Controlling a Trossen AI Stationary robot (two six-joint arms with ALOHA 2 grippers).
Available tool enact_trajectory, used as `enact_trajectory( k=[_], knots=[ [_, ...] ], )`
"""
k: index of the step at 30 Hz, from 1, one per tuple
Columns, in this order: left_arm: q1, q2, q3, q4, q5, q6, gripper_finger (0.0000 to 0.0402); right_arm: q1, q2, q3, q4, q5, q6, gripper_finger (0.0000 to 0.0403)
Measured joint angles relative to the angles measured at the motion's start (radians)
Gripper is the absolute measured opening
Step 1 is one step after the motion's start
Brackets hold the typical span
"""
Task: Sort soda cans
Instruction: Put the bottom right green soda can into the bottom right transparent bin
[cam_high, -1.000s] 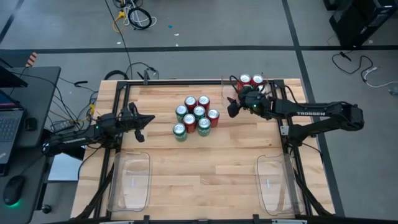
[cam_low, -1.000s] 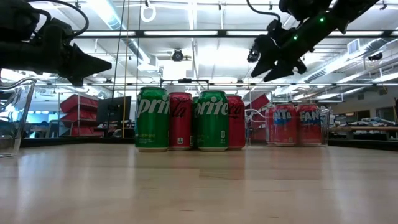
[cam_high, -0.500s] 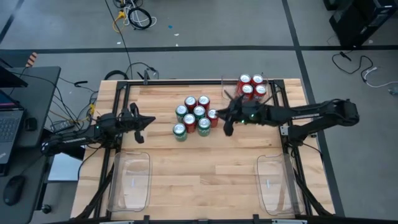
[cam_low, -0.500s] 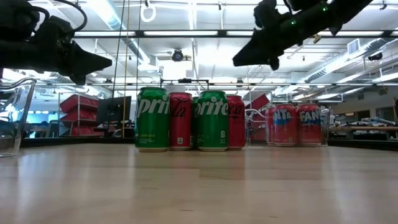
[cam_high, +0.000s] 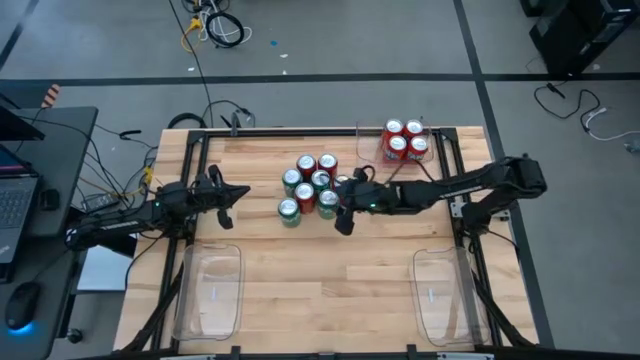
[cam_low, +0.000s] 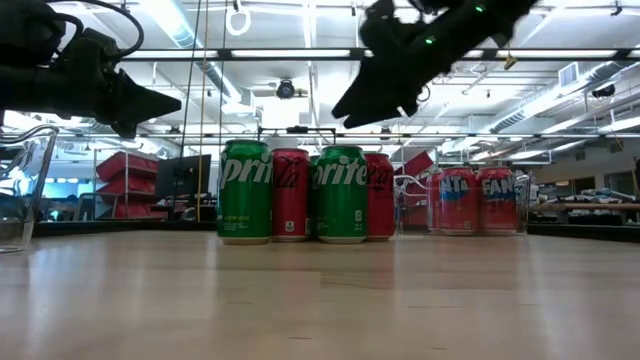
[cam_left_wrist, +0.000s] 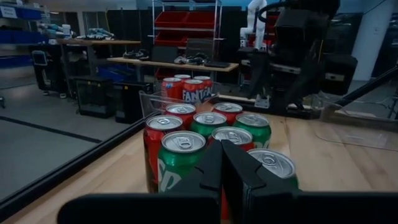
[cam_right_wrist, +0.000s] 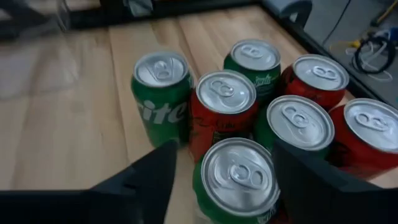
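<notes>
Right gripper (cam_high: 345, 212) hangs above the central cluster of soda cans (cam_high: 312, 186), its dark fingers (cam_right_wrist: 146, 177) spread wide either side of a green can (cam_right_wrist: 239, 180), touching nothing visibly. Left gripper (cam_high: 232, 192) waits closed, left of the cluster. Four red cans (cam_high: 404, 140) sit in a clear plastic bin (cam_high: 432, 148). Cans: smooth cylinders, silver tops; the table (cam_high: 320, 280) is pale wood planking.

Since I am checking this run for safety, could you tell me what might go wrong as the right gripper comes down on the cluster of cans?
1. The right gripper hovers open over a green can packed tightly against its neighbours; a finger could strike the adjacent red can and topple it.
2. With so little gap between cans, the fingers may straddle two cans or grip off-centre.
3. The left gripper, shut, waits left of the cluster; shoved cans might slide toward it.
</notes>
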Motion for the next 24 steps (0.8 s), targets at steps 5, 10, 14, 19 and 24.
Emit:
enact_trajectory(
  k=[5,10,14,19,24],
  knots=[
    [0.000,0.000,0.000,-0.001,0.000,0.000,0.0008,-0.005,0.089,0.207,-0.300,0.002,-0.049,0.0307],
    [0.000,0.000,0.000,-0.014,0.000,0.000,0.0008,-0.030,0.171,0.355,-0.433,-0.007,-0.064,0.0340],
    [0.000,0.000,0.000,-0.023,0.001,0.000,0.0008,-0.053,0.245,0.416,-0.527,-0.039,-0.085,0.0348],
    [0.000,0.000,0.000,-0.024,0.001,0.000,0.0008,-0.074,0.300,0.464,-0.602,-0.056,-0.119,0.0345],
    [0.000,0.000,0.000,-0.024,0.002,0.000,0.0008,-0.079,0.319,0.462,-0.621,-0.140,-0.133,0.0332]
  ],
)
